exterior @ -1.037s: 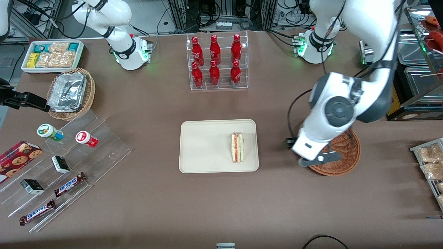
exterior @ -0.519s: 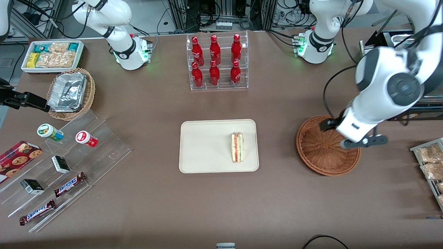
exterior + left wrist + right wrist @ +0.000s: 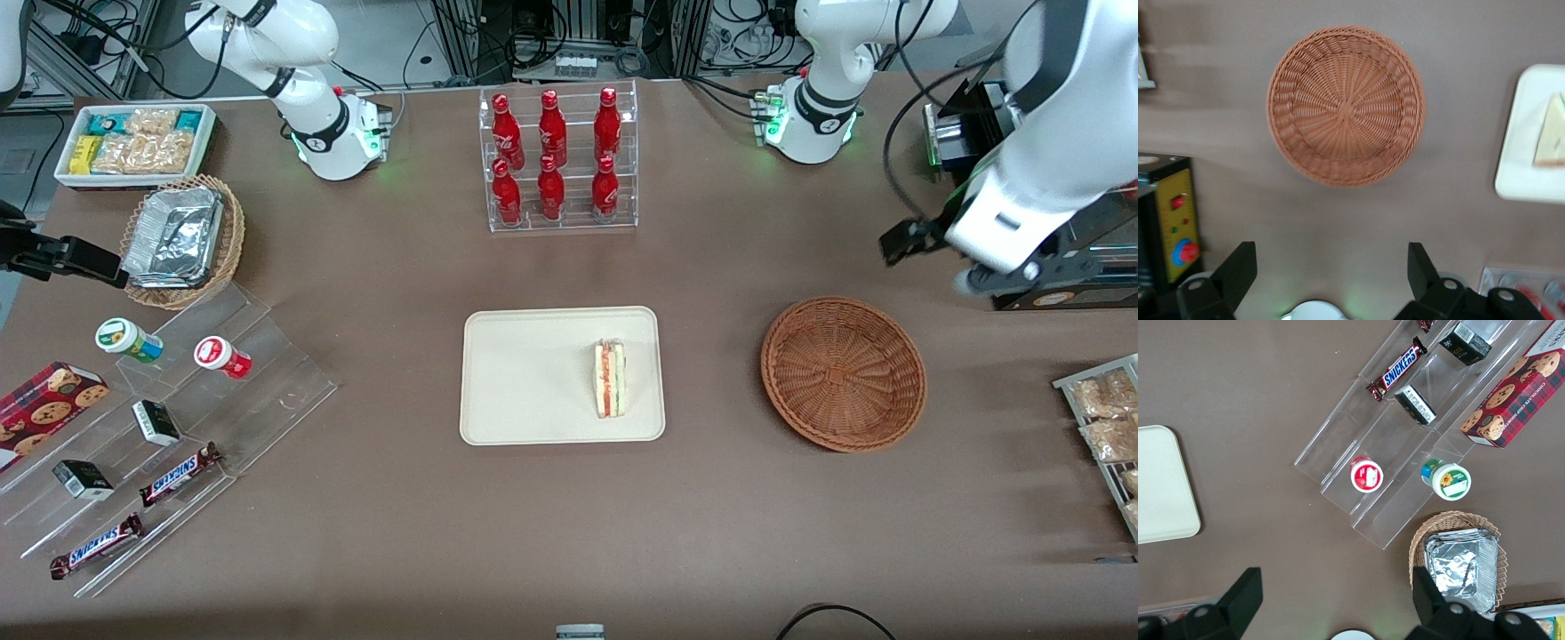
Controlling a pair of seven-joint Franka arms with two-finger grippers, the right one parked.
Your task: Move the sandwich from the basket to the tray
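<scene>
The sandwich (image 3: 610,380) lies on the cream tray (image 3: 524,373), near the tray's edge that faces the basket, with its red and green filling toward the front camera. The reddish-brown wicker basket (image 3: 843,373) sits empty beside the tray, toward the working arm's end. My left gripper (image 3: 996,276) hangs high above the table, farther from the front camera than the basket and clear of it. The left wrist view looks down on the empty basket (image 3: 1346,105), a corner of the tray (image 3: 1521,153) and the sandwich (image 3: 1551,133). The gripper (image 3: 1330,267) is open with nothing between its fingers.
A clear rack of red bottles (image 3: 558,160) stands farther from the front camera than the tray. A stepped acrylic display with snacks (image 3: 178,418), a tan basket of foil containers (image 3: 182,240) and a white bin (image 3: 133,142) lie toward the parked arm's end. A black box with a yellow panel (image 3: 1171,227) is near the gripper.
My left gripper has swung from over the basket's tray-side rim, across the basket, to a spot farther from the front camera and clear of it, uncovering it. Sandwich and tray have not moved.
</scene>
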